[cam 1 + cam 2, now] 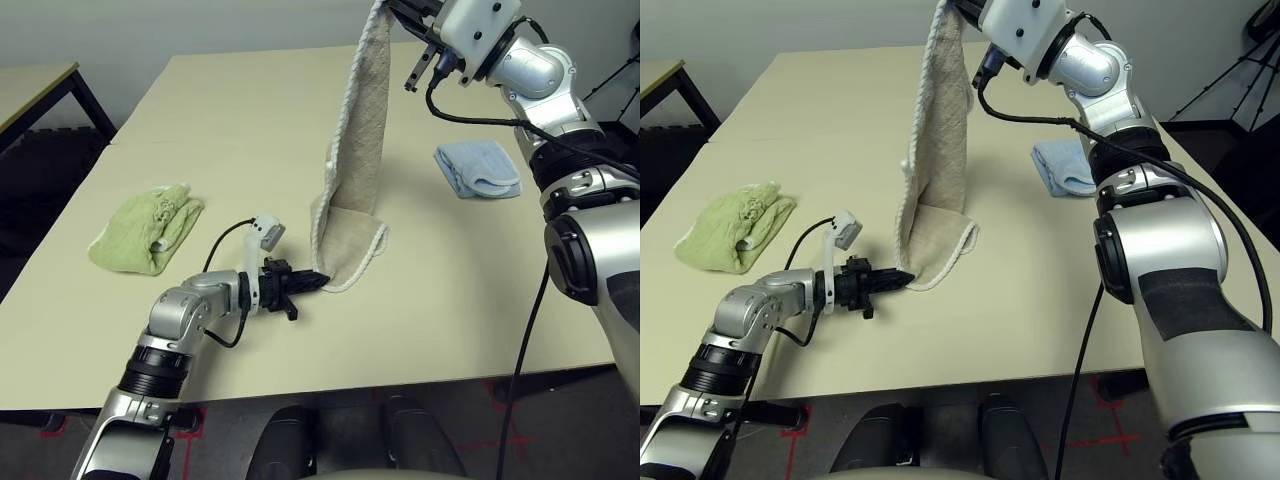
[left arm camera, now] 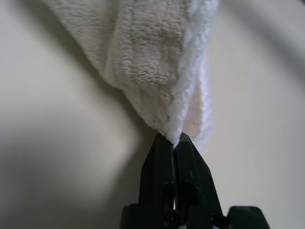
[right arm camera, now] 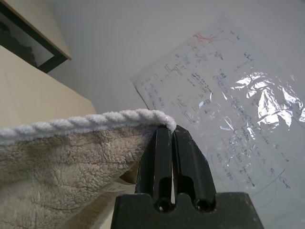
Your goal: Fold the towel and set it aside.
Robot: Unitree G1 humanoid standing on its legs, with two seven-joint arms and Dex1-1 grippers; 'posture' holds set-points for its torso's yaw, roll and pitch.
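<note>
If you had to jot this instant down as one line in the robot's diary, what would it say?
right hand: shut on towel corner, held high | left hand: shut on low corner by table | fold: not yet done

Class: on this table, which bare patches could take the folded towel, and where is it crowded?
Bare table lies beyond the green cloth, and along the near edge right of the towel, below the blue cloth. It is crowded at the middle, where the towel's foot meets the left hand.
</note>
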